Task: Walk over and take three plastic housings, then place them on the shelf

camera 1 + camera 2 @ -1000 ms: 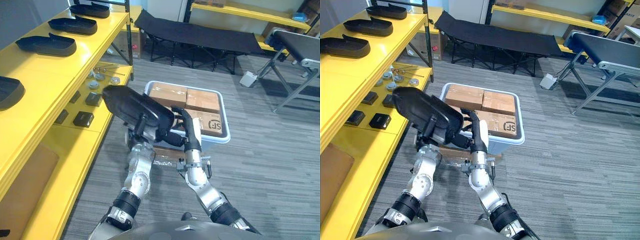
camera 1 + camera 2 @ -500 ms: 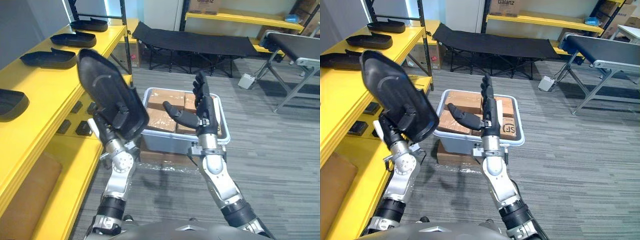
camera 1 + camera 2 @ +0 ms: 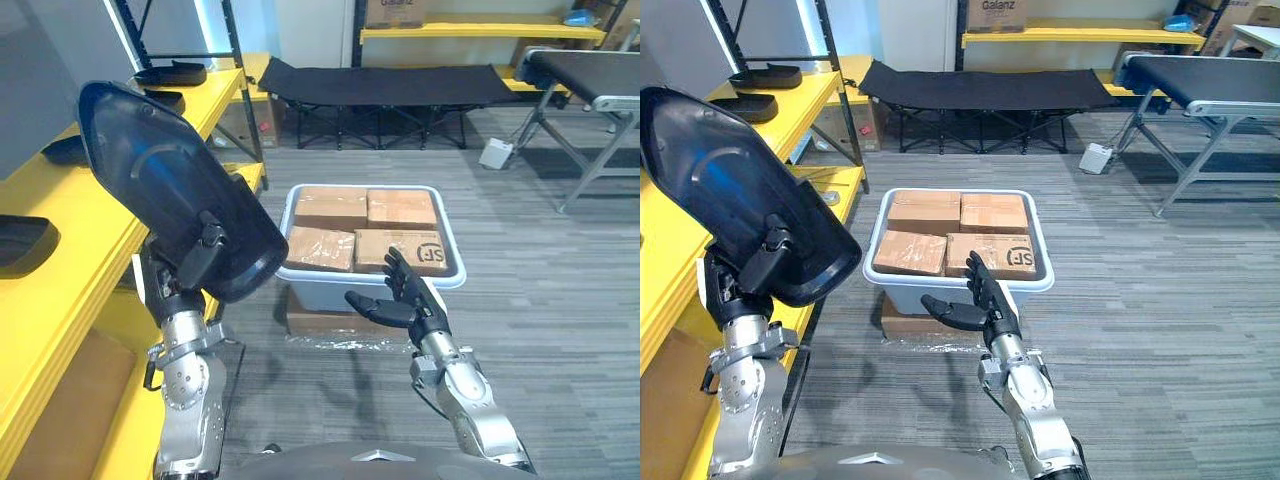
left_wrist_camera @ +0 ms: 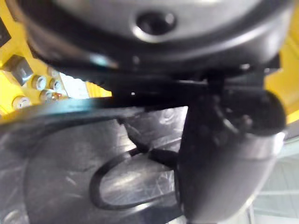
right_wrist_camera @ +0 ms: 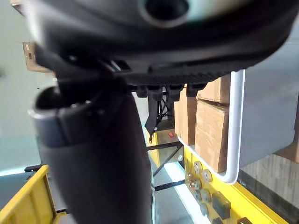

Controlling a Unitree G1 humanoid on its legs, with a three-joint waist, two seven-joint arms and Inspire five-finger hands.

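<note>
Plastic housing (image 3: 160,190) is up in my left hand (image 3: 198,255), held high and tilted with its hollow face toward me, at the left of the scene just beside the yellow shelf (image 3: 70,250); my fingers are curled over its lower rim and grasp it firmly; my right hand (image 3: 405,300) hangs low at the right with its fingers spread and relaxed, holding nothing, just near of the grey bin (image 3: 452,262) packed with cardboard boxes (image 3: 365,208); I judge the step in hand to be the carry-over to the shelf, with the set-down not yet begun, since the piece hangs clear of the top board and touches nothing there; other housings lie on that board, four in a row from near me at the left edge (image 3: 22,243) to the far end (image 3: 170,72); whether they count toward the three I cannot tell; the next move, as I read it, calls for swinging the piece left over a bare stretch of board, levelling it so it sits flat instead of on its edge, lowering until it bears on the yellow surface, and only then loosening my fingers; the right hand need do nothing but stay clear of the bin.
</note>
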